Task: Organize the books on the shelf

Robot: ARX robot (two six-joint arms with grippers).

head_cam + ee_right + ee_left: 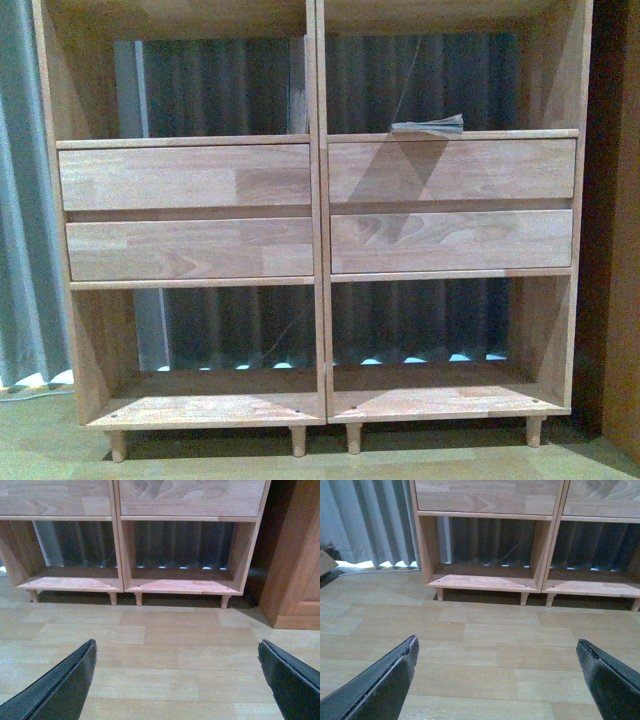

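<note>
The light-wood shelf point(320, 210) fills the front view, with two columns, wide drawer fronts and peg legs. A book point(430, 125) lies flat in the upper right compartment, its greyish page edges facing me. Something thin and pale point(297, 85) stands against the divider in the upper left compartment; I cannot tell whether it is a book. Neither arm shows in the front view. My left gripper point(497, 652) is open over bare floor, well short of the shelf point(485, 582). My right gripper point(177, 652) is open too, holding nothing, facing the shelf's point(175, 586) lower compartments.
Grey curtains point(25, 200) hang behind and to the left of the shelf. A darker wooden cabinet point(300, 565) stands right of the shelf. Light wood-plank floor point(485, 640) stretches between the grippers and the shelf. A cable point(370, 570) runs along the floor by the curtain.
</note>
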